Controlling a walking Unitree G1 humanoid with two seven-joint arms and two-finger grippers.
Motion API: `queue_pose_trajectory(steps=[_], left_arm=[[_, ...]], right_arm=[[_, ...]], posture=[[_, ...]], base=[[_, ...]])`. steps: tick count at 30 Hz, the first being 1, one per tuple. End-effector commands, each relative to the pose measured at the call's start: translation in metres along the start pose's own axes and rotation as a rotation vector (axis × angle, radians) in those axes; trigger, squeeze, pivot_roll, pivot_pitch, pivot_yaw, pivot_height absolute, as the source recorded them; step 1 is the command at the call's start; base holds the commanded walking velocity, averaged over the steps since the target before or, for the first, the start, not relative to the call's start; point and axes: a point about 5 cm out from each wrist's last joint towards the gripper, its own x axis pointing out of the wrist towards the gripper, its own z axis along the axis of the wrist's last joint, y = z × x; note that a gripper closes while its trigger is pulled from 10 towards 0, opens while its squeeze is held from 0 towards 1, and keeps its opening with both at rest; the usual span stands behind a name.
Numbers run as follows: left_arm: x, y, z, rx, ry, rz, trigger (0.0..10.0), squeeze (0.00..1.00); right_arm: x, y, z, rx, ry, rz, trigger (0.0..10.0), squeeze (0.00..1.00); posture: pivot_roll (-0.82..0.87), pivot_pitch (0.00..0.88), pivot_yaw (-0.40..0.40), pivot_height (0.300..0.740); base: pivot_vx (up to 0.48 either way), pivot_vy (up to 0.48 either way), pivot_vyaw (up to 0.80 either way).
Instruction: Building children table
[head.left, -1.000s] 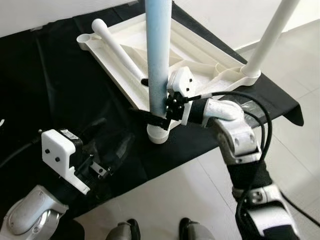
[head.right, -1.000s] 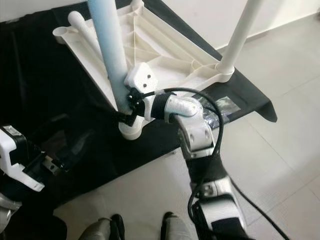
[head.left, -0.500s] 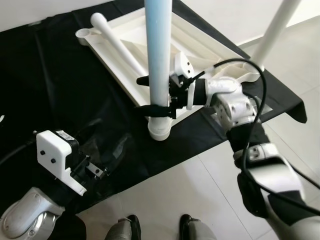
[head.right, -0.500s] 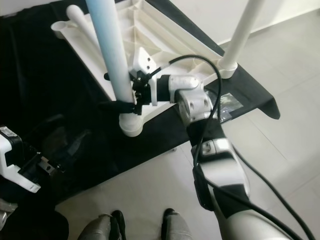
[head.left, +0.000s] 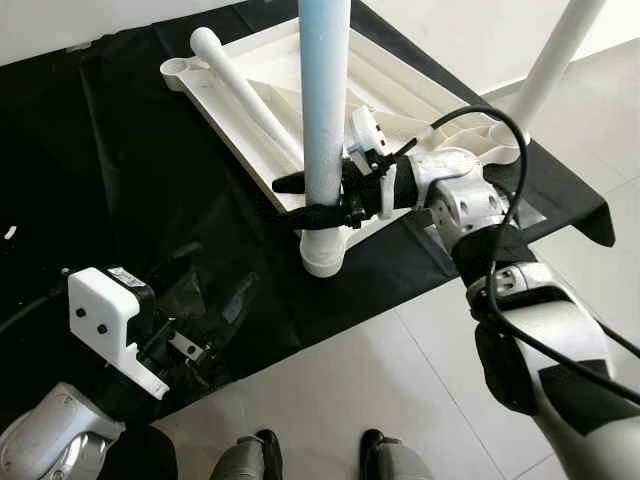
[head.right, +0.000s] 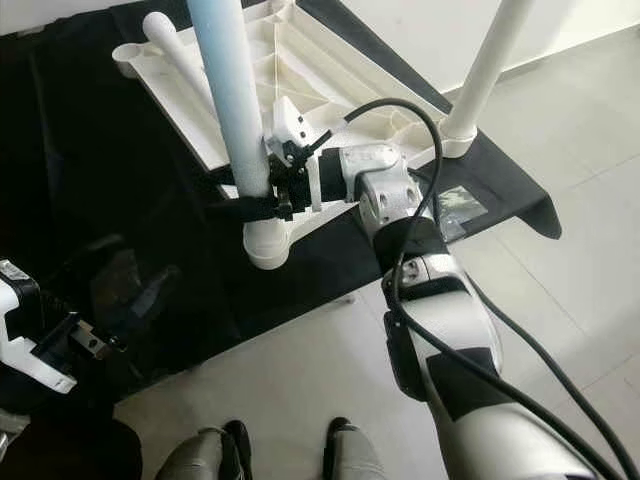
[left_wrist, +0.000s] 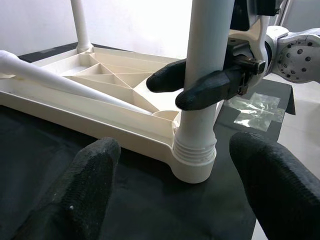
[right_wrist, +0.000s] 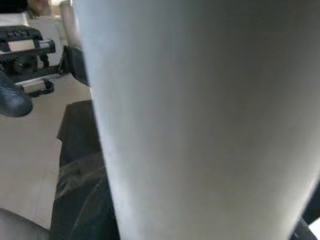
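The upturned white plastic tabletop (head.left: 390, 95) lies on a black cloth (head.left: 120, 170) spread over a table (head.left: 350, 400), ribbed underside up. At its corner toward six o'clock a pale blue-white table leg (head.left: 325, 100) stands upright in a round socket (head.left: 324, 255), and the right hand (head.left: 318, 198) is clenched around that leg just above the socket, one black finger on each side. A second leg (head.left: 548, 60) is already standing at the three o'clock corner; a third, loose leg (head.left: 245, 90) lies across the tabletop toward eleven o'clock.

The leg looks like a hollow moulded tube — light, stiff, smooth enough to slip in the fingers if twisted hard. A low hold, close to the threaded collar (left_wrist: 194, 150), seems the sensible place, since the tall tube would lever over if taken high up.

The left hand (left_wrist: 175, 180) hangs open at about half past eight from the socket, well short of it, grasping nothing.

I can read no brand, label or writing on any part.
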Motion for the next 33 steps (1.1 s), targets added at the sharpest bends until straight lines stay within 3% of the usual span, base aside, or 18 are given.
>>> queue_pose_trajectory(steps=[1, 5, 6, 9, 10, 11, 13, 14, 15, 17, 19, 24, 25, 27, 28, 31, 32, 33], left_arm=[[-0.002, -0.003, 0.002, 0.003, 0.011, -0.021, 10.0, 0.0], [-0.001, -0.002, 0.001, 0.001, 0.011, -0.022, 10.0, 0.0], [-0.001, -0.003, 0.0, -0.001, 0.012, -0.023, 10.0, 0.0], [-0.001, -0.003, 0.0, -0.001, 0.011, -0.024, 10.0, 0.0], [-0.002, -0.004, 0.0, -0.003, 0.008, -0.021, 10.0, 0.0], [-0.002, -0.004, 0.0, -0.003, 0.008, -0.021, 10.0, 0.0], [-0.003, -0.004, -0.002, -0.016, 0.014, -0.017, 10.0, 0.0], [-0.003, -0.004, -0.002, -0.016, 0.014, -0.017, 10.0, 0.0], [-0.003, -0.004, -0.003, -0.023, 0.016, -0.018, 10.0, 0.0], [-0.003, -0.004, -0.003, -0.023, 0.016, -0.018, 10.0, 0.0], [0.001, -0.006, -0.006, -0.039, 0.013, -0.038, 10.0, 0.0], [0.007, -0.005, -0.007, -0.038, -0.001, -0.049, 10.0, 0.0], [0.007, -0.005, -0.006, -0.036, -0.006, -0.044, 10.0, 0.0], [0.007, -0.005, -0.006, -0.036, -0.006, -0.044, 10.0, 0.0], [0.007, -0.005, -0.006, -0.036, -0.007, -0.042, 10.0, 0.0], [0.006, -0.006, -0.006, -0.038, -0.007, -0.04, 10.0, 0.0], [0.006, -0.006, -0.006, -0.038, -0.008, -0.04, 10.0, 0.0], [0.006, -0.006, -0.006, -0.038, -0.008, -0.04, 10.0, 0.0]], right_arm=[[-0.001, -0.001, 0.005, -0.03, -0.001, 0.016, 0.0, 0.0], [-0.005, -0.002, 0.001, -0.045, 0.015, -0.03, 0.0, 0.0], [-0.009, -0.004, -0.007, -0.063, 0.029, -0.152, 0.0, 0.0], [-0.009, -0.004, -0.015, -0.049, 0.037, -0.249, 0.0, 0.0], [0.002, 0.005, -0.032, 0.004, 0.034, -0.41, 0.0, 0.0], [0.002, 0.005, -0.032, 0.004, 0.034, -0.41, 0.0, 0.0], [0.017, 0.044, -0.07, 0.204, 0.116, -0.971, 0.0, 0.0], [0.017, 0.044, -0.07, 0.204, 0.116, -0.971, 0.0, 0.0], [0.015, 0.064, -0.076, 0.243, 0.152, -1.107, 0.0, 0.0], [0.015, 0.064, -0.076, 0.243, 0.152, -1.107, 0.0, 0.0], [0.023, 0.078, -0.074, 0.252, 0.131, -1.143, 0.0, 0.0], [0.036, 0.064, -0.062, 0.231, 0.07, -1.116, 0.0, 0.0], [0.04, 0.059, -0.058, 0.226, 0.051, -1.09, 3.6, 0.0], [0.04, 0.059, -0.058, 0.226, 0.051, -1.09, 3.6, 0.0], [0.04, 0.053, -0.055, 0.214, 0.041, -1.056, 10.0, 0.0], [0.037, 0.045, -0.04, 0.194, -0.006, -0.982, 10.0, 0.03], [0.034, 0.045, -0.031, 0.18, -0.02, -0.948, 10.0, 1.0], [0.028, 0.04, -0.022, 0.158, -0.036, -0.887, 10.0, 1.0]], posture=[[0.12, 0.295, 0.027, 0.74], [0.11, 0.29, 0.025, 0.74], [0.1, 0.279, 0.009, 0.74], [0.1, 0.279, 0.009, 0.74], [0.09, 0.281, 0.001, 0.74], [0.09, 0.281, 0.001, 0.74], [0.07, 0.29, 0.022, 0.74], [0.07, 0.29, 0.022, 0.74], [0.07, 0.286, 0.03, 0.74], [0.07, 0.286, 0.03, 0.74], [0.05, 0.273, 0.043, 0.74], [0.05, 0.261, 0.031, 0.74], [0.05, 0.261, 0.03, 0.74], [0.05, 0.261, 0.03, 0.74], [0.05, 0.26, 0.028, 0.74], [0.06, 0.259, 0.03, 0.74], [0.06, 0.259, 0.03, 0.74], [0.06, 0.259, 0.03, 0.74]], base=[[0.0, 0.0, 0.0], [0.0, 0.0, 0.0], [0.0, 0.0, 0.0], [0.0, 0.0, 0.0], [0.0, 0.0, 0.0], [0.0, 0.0, 0.0], [0.0, 0.0, 0.0], [0.0, 0.0, 0.0], [0.0, 0.0, 0.0], [0.0, 0.0, 0.0], [0.0, 0.0, 0.0], [0.0, 0.0, 0.0], [0.0, 0.0, 0.0], [0.0, 0.0, 0.0], [0.0, 0.0, 0.0], [0.0, 0.0, 0.0], [0.0, 0.0, 0.0], [0.0, 0.0, 0.0]])
